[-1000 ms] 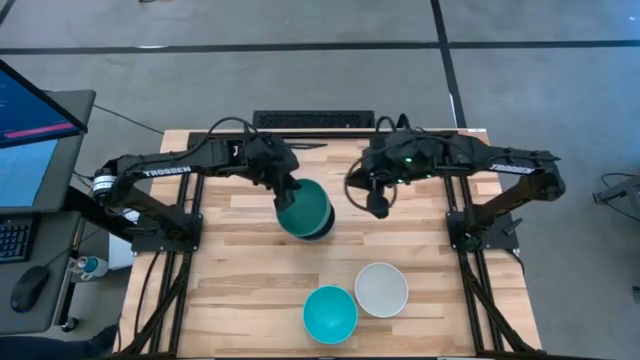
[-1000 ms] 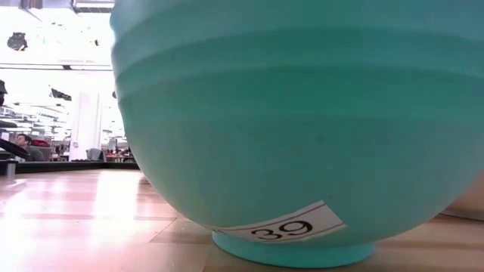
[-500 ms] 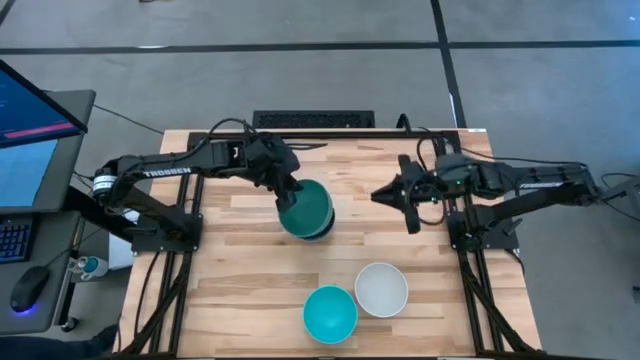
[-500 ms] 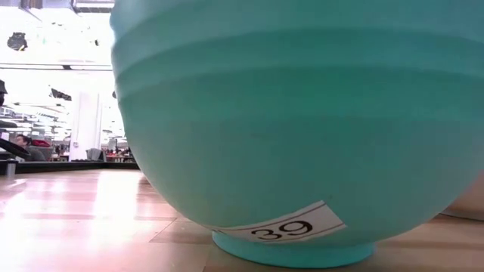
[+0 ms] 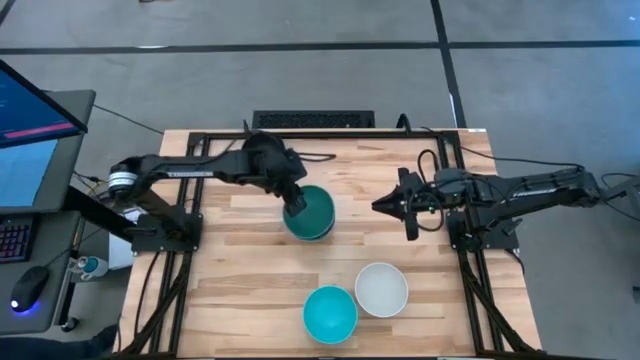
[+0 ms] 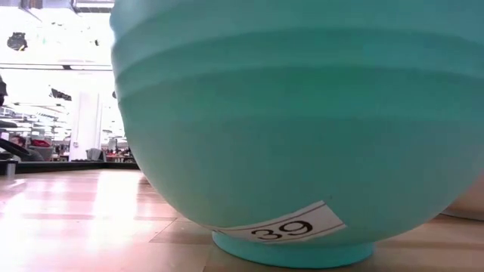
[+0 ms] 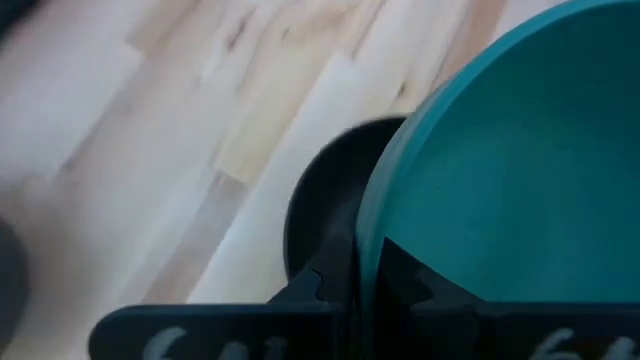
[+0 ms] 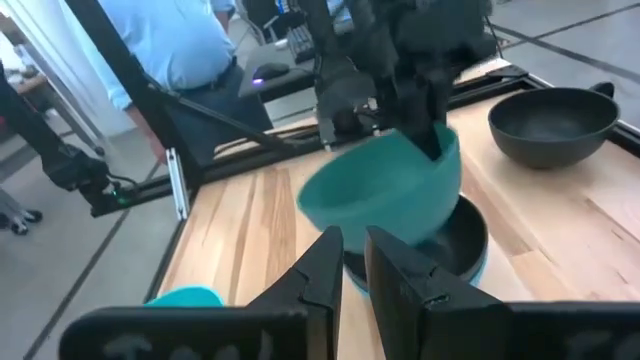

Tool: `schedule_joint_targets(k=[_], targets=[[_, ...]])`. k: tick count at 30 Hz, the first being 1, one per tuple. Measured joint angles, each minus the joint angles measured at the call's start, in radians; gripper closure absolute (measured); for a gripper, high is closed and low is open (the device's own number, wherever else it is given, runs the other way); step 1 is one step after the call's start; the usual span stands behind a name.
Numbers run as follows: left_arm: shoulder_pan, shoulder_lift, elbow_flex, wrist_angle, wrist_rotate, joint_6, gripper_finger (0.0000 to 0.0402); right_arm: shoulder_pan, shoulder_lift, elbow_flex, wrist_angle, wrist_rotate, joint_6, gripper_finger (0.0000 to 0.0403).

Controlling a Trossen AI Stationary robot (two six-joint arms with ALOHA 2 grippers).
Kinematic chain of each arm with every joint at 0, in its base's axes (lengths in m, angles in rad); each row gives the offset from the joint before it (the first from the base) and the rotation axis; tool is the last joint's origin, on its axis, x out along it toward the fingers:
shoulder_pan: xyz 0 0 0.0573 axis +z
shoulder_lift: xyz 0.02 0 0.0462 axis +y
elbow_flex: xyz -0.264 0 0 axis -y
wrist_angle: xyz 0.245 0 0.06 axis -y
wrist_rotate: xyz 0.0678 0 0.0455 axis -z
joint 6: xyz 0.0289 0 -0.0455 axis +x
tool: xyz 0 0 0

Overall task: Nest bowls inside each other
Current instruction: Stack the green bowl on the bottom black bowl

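My left gripper (image 5: 294, 206) is shut on the teal-green bowl (image 5: 312, 212) and holds it tilted over a stack at the table's middle. In the right wrist view that stack is a black bowl (image 8: 465, 235) sitting in a cyan one (image 8: 480, 266). A second black bowl (image 8: 553, 125) stands farther off on the wood. Near the near edge a cyan-blue bowl (image 5: 330, 313) and a white bowl (image 5: 381, 289) stand upright side by side. My right gripper (image 5: 390, 205) hovers right of the stack with its fingers nearly together and nothing between them. My left gripper pinches the teal-green bowl's rim (image 7: 370, 225), one finger inside the bowl and one outside (image 7: 335, 285). It comes from above at the rim's high side (image 8: 437, 140). The bowl hangs tilted below the fingers, its low side over the black bowl; whether they touch I cannot tell.
The cyan-blue bowl (image 6: 302, 113), with a label reading 39, fills the low view, and the white bowl (image 6: 469, 204) shows at its side. Black frame rails (image 5: 470, 230) run along the table's left and right sides. A person in a blue shirt (image 8: 190, 45) stands beyond the table.
My right gripper has drawn back from beside the teal-green bowl toward the table's right edge. My left gripper has carried the teal-green bowl a little to the right and lower, toward the stack.
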Motion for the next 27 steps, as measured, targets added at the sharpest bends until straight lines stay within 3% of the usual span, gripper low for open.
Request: schedule_joint_targets(k=[5, 14, 27], targets=[[0.005, 0.075, 0.007, -0.019, 0.011, -0.004, 0.0401, 0.0, -0.002, -0.014, 0.002, 0.0, 0.007, 0.0333], [0.026, 0.085, 0.008, -0.088, 0.0, -0.004, 0.0401, -0.005, -0.001, -0.014, 0.006, 0.0, 0.006, 0.0333], [0.03, 0.139, 0.003, -0.057, 0.01, 0.036, 0.0398, -0.027, -0.001, -0.013, 0.009, -0.002, 0.006, 0.0333]])
